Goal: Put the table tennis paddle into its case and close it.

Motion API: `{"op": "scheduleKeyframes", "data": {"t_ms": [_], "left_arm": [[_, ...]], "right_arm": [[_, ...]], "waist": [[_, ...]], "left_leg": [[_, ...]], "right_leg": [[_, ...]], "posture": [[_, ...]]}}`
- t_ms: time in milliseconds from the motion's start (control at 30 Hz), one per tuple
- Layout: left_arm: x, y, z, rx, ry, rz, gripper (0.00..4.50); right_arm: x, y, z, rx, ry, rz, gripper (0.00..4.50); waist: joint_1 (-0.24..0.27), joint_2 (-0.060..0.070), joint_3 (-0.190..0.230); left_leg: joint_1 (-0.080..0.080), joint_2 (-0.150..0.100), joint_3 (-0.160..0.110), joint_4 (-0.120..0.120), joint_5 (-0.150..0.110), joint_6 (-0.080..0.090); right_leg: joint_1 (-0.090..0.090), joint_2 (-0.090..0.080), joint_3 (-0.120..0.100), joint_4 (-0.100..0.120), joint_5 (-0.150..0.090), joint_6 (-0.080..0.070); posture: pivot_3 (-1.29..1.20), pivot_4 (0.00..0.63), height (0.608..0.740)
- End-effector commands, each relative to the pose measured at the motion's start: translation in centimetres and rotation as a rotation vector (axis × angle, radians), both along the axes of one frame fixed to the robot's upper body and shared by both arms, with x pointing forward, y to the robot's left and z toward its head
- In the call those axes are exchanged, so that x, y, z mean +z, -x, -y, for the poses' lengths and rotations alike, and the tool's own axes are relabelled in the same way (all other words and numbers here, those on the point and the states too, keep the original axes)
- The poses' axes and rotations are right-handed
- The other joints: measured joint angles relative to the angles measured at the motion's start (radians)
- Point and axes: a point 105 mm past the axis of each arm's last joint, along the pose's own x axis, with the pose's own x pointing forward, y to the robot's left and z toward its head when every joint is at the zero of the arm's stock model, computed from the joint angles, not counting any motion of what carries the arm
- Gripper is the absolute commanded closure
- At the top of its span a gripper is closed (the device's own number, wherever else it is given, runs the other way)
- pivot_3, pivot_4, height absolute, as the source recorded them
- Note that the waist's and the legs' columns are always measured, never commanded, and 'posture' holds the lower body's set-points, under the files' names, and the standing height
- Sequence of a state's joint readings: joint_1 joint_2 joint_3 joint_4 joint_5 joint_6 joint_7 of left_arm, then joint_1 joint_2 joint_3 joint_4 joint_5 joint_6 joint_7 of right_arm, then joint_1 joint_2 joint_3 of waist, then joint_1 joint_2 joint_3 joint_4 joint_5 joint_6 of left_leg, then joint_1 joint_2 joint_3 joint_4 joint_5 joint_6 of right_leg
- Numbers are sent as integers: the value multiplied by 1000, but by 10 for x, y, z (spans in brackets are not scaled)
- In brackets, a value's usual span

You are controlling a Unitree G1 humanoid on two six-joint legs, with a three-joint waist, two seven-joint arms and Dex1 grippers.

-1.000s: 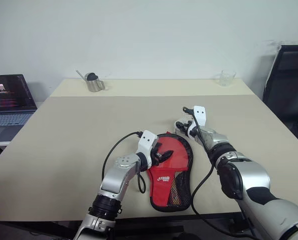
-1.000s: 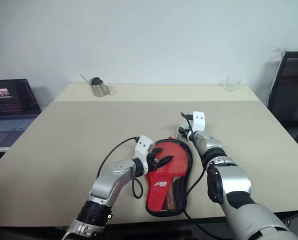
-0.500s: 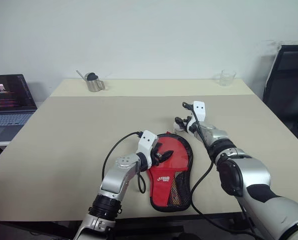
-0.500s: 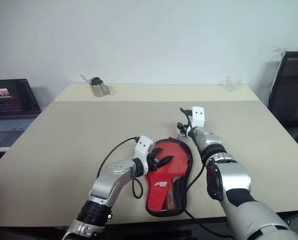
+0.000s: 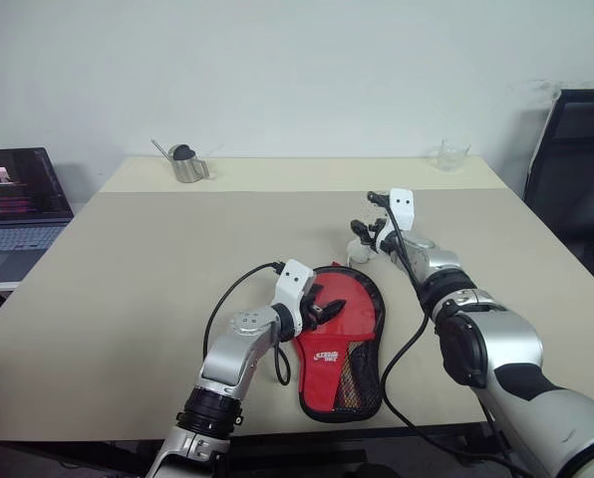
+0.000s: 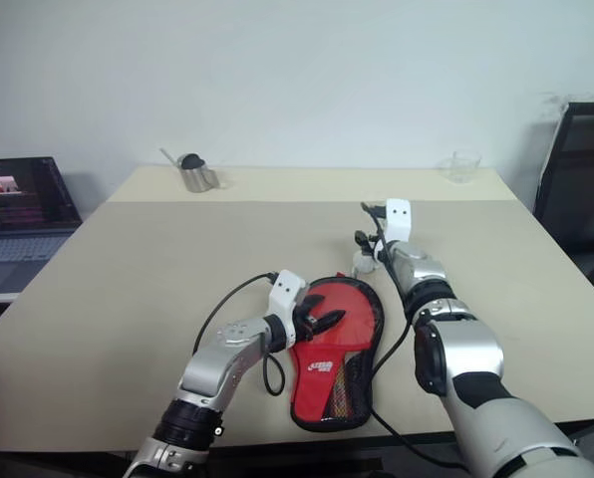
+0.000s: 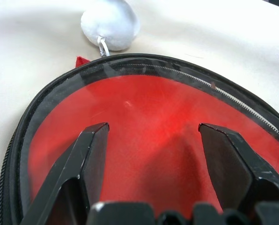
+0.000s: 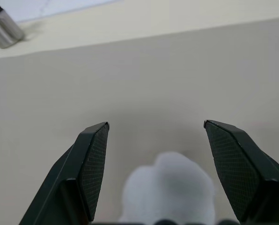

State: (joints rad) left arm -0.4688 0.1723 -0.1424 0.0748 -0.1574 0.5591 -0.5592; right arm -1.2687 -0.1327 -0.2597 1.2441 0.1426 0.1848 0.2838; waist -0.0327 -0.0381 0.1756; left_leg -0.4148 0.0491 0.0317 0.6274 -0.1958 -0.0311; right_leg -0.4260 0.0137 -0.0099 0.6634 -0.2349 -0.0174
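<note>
The red case (image 5: pixel 352 321) with white lettering and a black mesh pocket lies flat near the table's front edge, its zip edge (image 7: pixel 233 96) running round the rim. My left gripper (image 5: pixel 325 309) stands open over the case's round part, its fingers (image 7: pixel 90 154) spread above the red fabric. The white ball (image 6: pixel 362 263) on its cord lies on the table just beyond the case. My right gripper (image 5: pixel 363 231) hovers open above that ball (image 8: pixel 170 190), not touching it. The table tennis paddle is hidden.
A metal cup (image 5: pixel 187 165) stands at the back left and a clear glass (image 5: pixel 452 154) at the back right of the beige table (image 5: pixel 157 259). A laptop (image 5: pixel 13 204) sits left of the table, a black chair (image 5: pixel 576 149) to the right.
My right gripper has risen above the white ball, still open. The left gripper and the case have kept still.
</note>
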Motion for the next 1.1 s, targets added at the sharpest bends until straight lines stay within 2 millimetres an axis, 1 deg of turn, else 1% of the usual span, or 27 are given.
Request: {"op": "scheduleKeyframes", "data": {"t_ms": [33,67,167,200,267,300,333,400,467,533,567,633,767,867,900,1000,1100], "left_arm": [[11,0,4,-19,17,44,1142],[12,0,4,-19,17,45,1142],[12,0,4,-18,18,46,1142],[12,0,4,-19,18,46,1142],[11,1,5,-21,19,45,1142],[11,1,5,-22,19,45,1142],[11,2,6,-23,21,44,1142],[11,2,6,-23,24,42,1142],[11,2,7,-25,24,41,1142],[11,2,7,-26,22,41,1142],[10,2,7,-26,21,40,1142],[10,2,7,-26,22,39,1142],[10,3,8,-28,23,35,1142],[9,4,9,-30,24,34,1142],[9,4,9,-30,25,34,1142],[9,4,9,-27,27,33,1142],[9,4,9,-26,28,33,1142]], "right_arm": [[40,-3,-6,19,-54,112,291],[40,-3,-6,15,-63,107,41],[40,-4,-4,-2,-65,102,41],[41,-4,-3,-2,-68,104,227],[44,-4,0,-13,-81,116,709],[45,-4,1,-14,-84,120,1097],[47,-5,1,-14,-80,129,1354],[48,-5,1,-19,-75,135,2046],[45,-5,3,-31,-74,125,2727],[38,-5,3,-37,-66,90,3464],[28,-5,2,-39,-62,35,3784],[17,-1,-7,19,-76,-26,4439],[8,0,-7,3,-52,-54,4439],[6,0,-5,-20,-65,-63,3846],[8,-1,-5,-22,-69,-60,3748],[12,-2,-4,-28,-75,-53,3748],[8,-2,0,-55,-55,-67,3748]], "waist": [[0,0,0],[0,0,0],[1,0,0],[1,0,0],[1,0,0],[1,0,0],[1,0,0],[1,0,0],[1,0,0],[1,0,0],[1,0,0],[1,0,0],[1,0,0],[1,0,0],[1,0,0],[1,0,0],[1,0,0]], "left_leg": [[0,0,0,0,0,0],[0,0,0,0,0,0],[0,0,0,0,0,0],[0,0,0,0,0,0],[0,0,0,0,0,0],[0,0,0,0,0,0],[0,0,0,0,0,0],[0,0,0,0,0,0],[0,0,0,0,0,0],[0,0,0,0,0,0],[0,0,0,0,0,0],[0,0,0,0,0,0],[0,0,0,0,0,0],[0,0,0,0,0,0],[0,0,0,0,0,0],[0,0,0,0,0,0],[0,0,0,0,0,0]], "right_leg": [[0,0,0,0,0,0],[0,0,0,0,0,0],[0,0,0,0,0,0],[0,0,0,0,0,0],[0,0,0,0,0,0],[0,0,0,0,0,0],[0,0,0,0,0,0],[0,0,0,0,0,0],[0,0,0,0,0,0],[0,0,0,0,0,0],[0,0,0,0,0,0],[0,0,0,0,0,0],[0,0,0,0,0,0],[0,0,0,0,0,0],[0,0,0,0,0,0],[0,0,0,0,0,0],[0,0,0,0,0,0]], "posture": [[0,150,740],[0,150,740],[0,150,740],[0,150,740],[0,150,740],[0,150,740],[0,150,740],[0,150,740],[0,150,740],[0,150,740],[0,150,740],[0,150,740],[0,150,740],[0,150,740],[0,150,740],[0,150,740],[0,150,740]]}}
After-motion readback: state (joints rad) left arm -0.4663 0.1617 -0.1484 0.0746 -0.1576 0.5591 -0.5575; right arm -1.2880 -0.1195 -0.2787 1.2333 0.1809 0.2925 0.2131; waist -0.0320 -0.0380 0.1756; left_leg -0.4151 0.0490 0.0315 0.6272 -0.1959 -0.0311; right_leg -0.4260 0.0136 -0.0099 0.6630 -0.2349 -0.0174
